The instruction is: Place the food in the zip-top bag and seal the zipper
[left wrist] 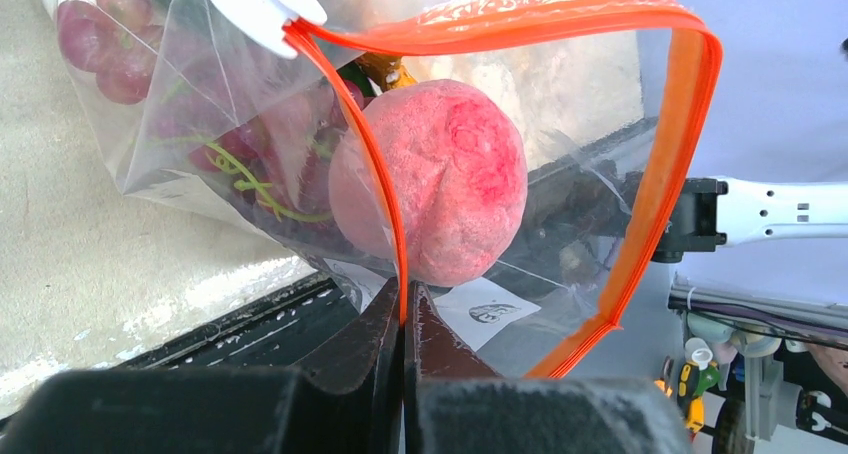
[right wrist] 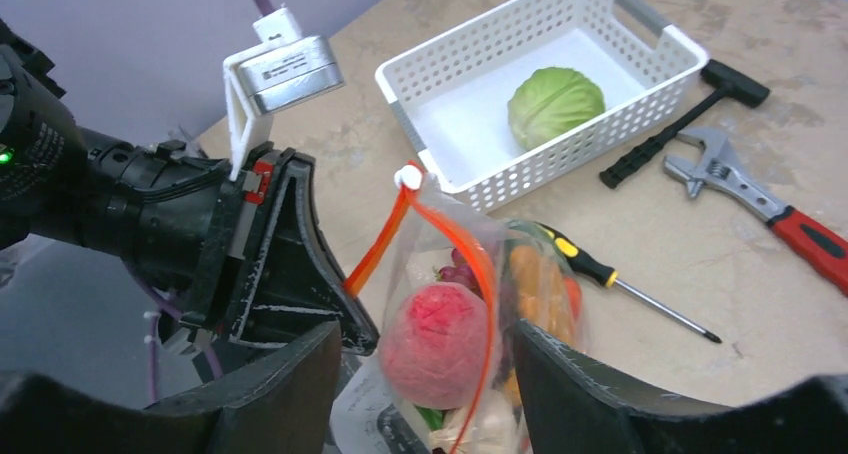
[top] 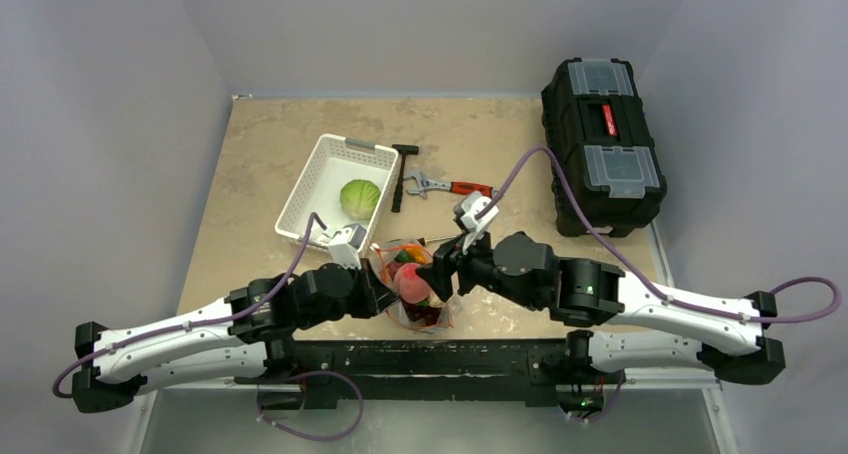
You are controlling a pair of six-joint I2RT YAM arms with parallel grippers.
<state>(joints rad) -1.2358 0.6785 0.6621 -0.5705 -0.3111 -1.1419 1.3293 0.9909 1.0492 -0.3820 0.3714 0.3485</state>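
The clear zip-top bag (top: 415,289) hangs upright at the table's near edge with its mouth open. Inside are a pink peach (left wrist: 440,174), purple grapes (left wrist: 110,34) and an orange carrot (right wrist: 535,279). My left gripper (left wrist: 403,294) is shut on the orange zipper (left wrist: 520,19) strip, pinching one side of the mouth; a white slider (left wrist: 262,4) sits at the strip's end. My right gripper (right wrist: 428,344) is open, with one finger on each side of the bag above the peach's height. A green cabbage (right wrist: 555,104) lies in the white basket (right wrist: 470,54).
A black hammer (top: 400,174), a red-handled wrench (top: 450,186) and a yellow-and-black screwdriver (right wrist: 610,274) lie just behind the bag. A black toolbox (top: 603,144) stands at the back right. The basket (top: 300,189) is at the back left of the bag.
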